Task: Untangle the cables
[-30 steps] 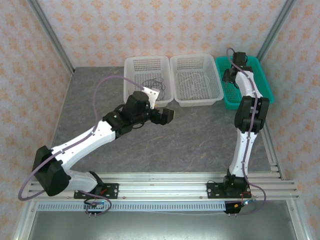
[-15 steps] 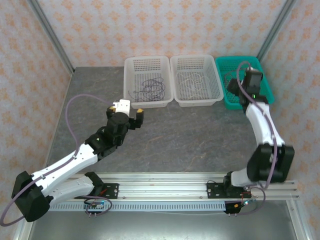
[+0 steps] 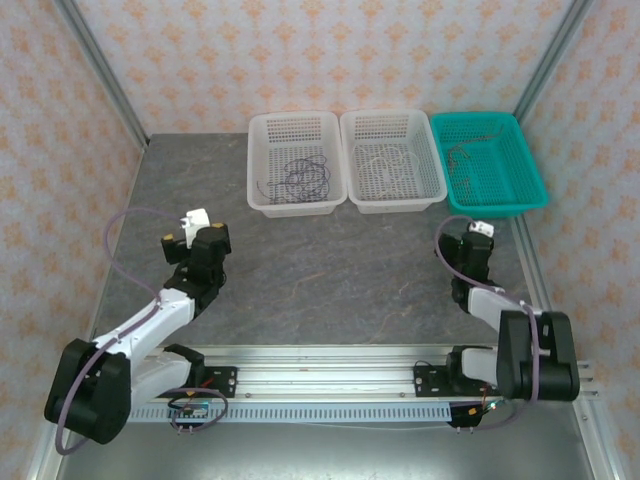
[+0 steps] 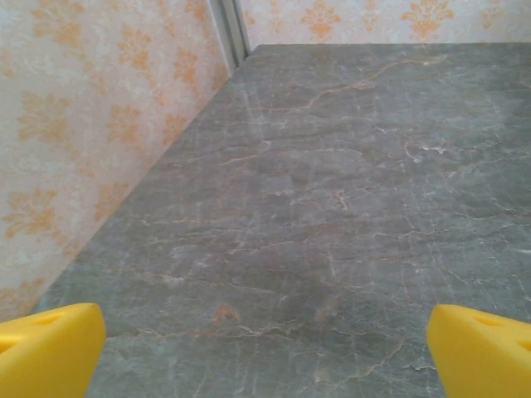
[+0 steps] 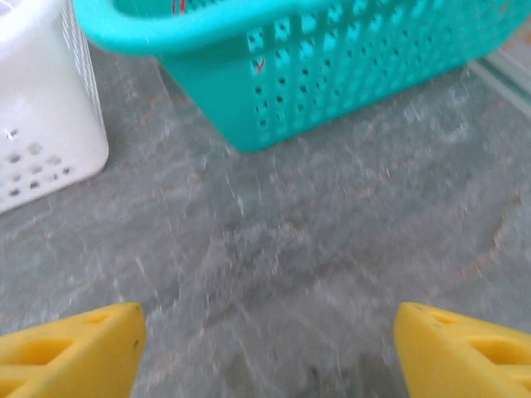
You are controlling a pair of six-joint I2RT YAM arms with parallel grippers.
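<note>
The left gripper and right gripper hang spread wide and empty over the table, the dark cable, white cable and red cable in separate baskets.

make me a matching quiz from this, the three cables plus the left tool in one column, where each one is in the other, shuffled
Column one:
1. dark cable
2. white cable
3. red cable
4. left tool

Column two:
a. in the teal basket
b. open, above bare table
c. in the left white basket
d. in the middle white basket

Pairs: 1-c, 2-d, 3-a, 4-b
</note>
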